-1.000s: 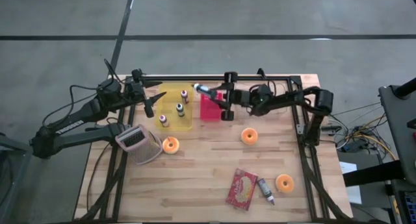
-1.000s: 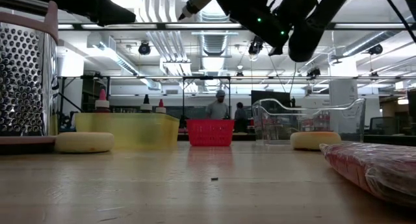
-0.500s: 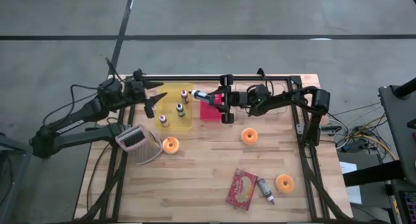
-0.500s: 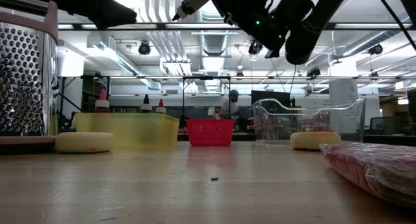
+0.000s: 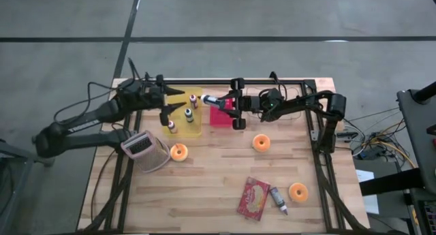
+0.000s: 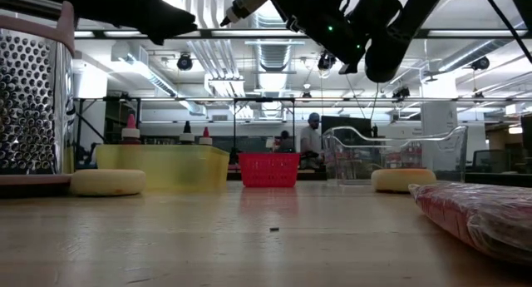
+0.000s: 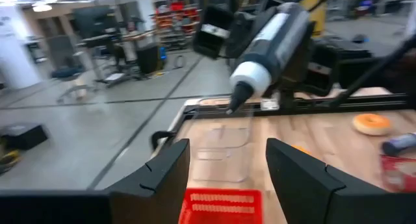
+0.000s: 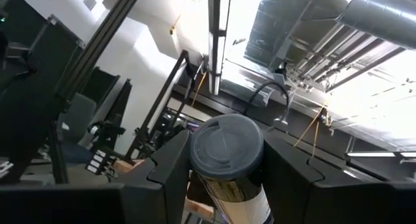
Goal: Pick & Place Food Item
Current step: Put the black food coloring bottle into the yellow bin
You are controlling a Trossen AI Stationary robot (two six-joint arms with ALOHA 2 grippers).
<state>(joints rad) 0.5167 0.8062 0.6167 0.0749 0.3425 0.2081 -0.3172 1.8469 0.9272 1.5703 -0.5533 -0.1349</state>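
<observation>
The squeeze bottle [image 5: 210, 98] is held aloft, clamped between the fingers of the right end effector [image 5: 231, 101], nozzle pointing toward the yellow bin [image 5: 197, 131], above the gap between that bin and the red basket [image 5: 219, 117]. Over the last second the bottle has edged toward the bin, and the left end effector [image 5: 168, 105], jaws wide and empty, has swung in over the bin toward it. This suggests a handover or a drop into the bin. The left wrist view shows the black nozzle tip [image 7: 235, 102] facing the left arm; the right wrist view shows only the grey bottom end [image 8: 225, 146]. The low view confirms the bottle [image 6: 247, 3] is high above the bench [image 6: 266, 237].
</observation>
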